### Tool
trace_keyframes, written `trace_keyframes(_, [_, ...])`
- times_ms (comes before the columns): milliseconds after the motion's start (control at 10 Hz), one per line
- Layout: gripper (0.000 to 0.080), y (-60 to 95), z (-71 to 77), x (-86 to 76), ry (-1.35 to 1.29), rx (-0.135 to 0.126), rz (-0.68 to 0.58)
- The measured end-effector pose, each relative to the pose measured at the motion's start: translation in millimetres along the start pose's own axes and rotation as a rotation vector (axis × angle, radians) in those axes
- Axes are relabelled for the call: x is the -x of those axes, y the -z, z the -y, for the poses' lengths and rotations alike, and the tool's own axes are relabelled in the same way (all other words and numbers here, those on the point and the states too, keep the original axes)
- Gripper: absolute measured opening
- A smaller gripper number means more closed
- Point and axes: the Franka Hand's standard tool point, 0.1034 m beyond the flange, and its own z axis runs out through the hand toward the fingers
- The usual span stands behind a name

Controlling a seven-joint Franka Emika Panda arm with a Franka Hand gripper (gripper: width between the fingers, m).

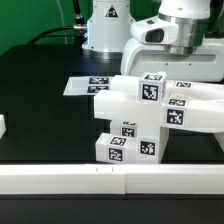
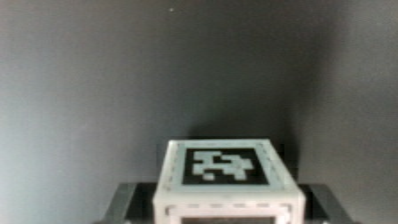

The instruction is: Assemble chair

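Note:
The chair's matte white tagged parts [image 1: 150, 115] stand stacked together right of the table's middle in the exterior view. Small blocks [image 1: 128, 148] sit at the bottom, with longer bars [image 1: 200, 105] lying across the top. My gripper [image 1: 183, 70] comes down from above behind this stack. In the wrist view my gripper [image 2: 222, 203] is shut on a white tagged block [image 2: 221, 165]. One dark finger [image 2: 137, 200] presses each side of the block. Only the dark table shows beyond it.
The marker board [image 1: 84, 86] lies flat on the black table behind the stack. A long white rail [image 1: 70, 180] runs along the table's front edge. A small white piece [image 1: 3, 126] shows at the exterior view's left edge. The robot base [image 1: 105, 30] stands at the back.

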Motion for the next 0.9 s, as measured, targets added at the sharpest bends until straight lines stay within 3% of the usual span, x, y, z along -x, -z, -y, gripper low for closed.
trace_keyframes(300, [0.0269,16.0,-8.7,-4.7,0.005,-0.008,-0.002])
trace_keyframes(600, [0.0271,74.4,-17.3,-20.2,-0.016,-0.061,0.021])
trace_keyframes(700, [0.0271,86.2,-24.3,-24.8,-0.028,-0.073,0.03])
trace_keyframes(800, [0.0271,94.6,-30.4,-31.2,-0.041,-0.078,0.033])
trace_keyframes(900, [0.0271,90.2,-28.6,-29.7,-0.037,-0.074,0.029])
